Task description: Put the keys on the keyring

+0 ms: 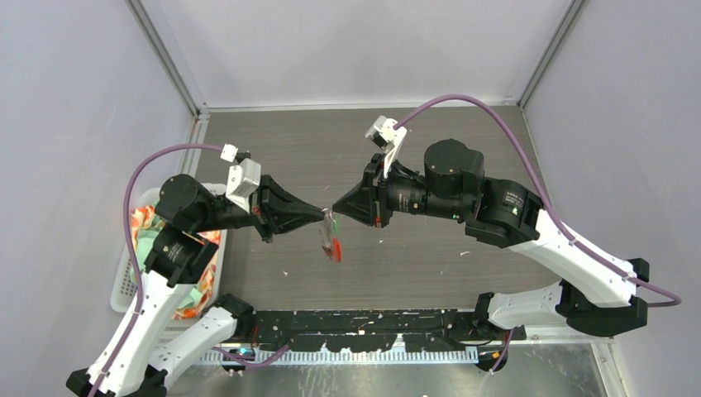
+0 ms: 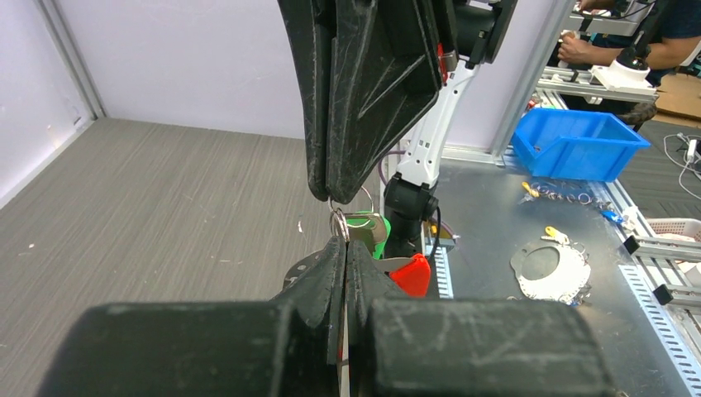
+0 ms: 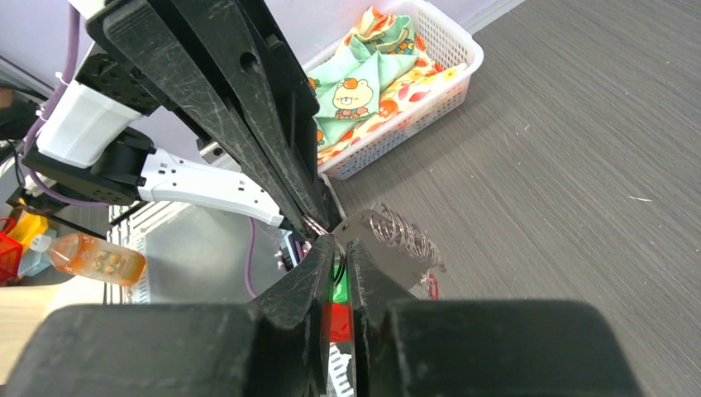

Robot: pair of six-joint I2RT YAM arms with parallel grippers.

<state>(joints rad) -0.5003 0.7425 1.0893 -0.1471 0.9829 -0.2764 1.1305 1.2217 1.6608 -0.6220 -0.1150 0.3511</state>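
mid-task: your left hand (image 2: pixel 343 241) is clamped tight on the keyring (image 2: pixel 338 220), your right hand (image 3: pixel 336 245) is nearly closed at the green key (image 2: pixel 377 230), though you cannot tell if it grips, and no key looks threaded yet.

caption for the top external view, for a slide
Tip to tip over the table: left gripper pinches the keyring, red strip dangling, right gripper facing it.

cam-setup | top external: fixed high at the near edge, looking down over the whole table (image 1: pixel 289 141) | left wrist: close behind left jaws, facing the right arm (image 2: pixel 430 141) | right wrist: close behind right jaws, facing the left arm (image 3: pixel 198 186) and basket (image 3: pixel 413 116) | shared by all: keyring (image 2: pixel 339 222) where the jaw tips meet
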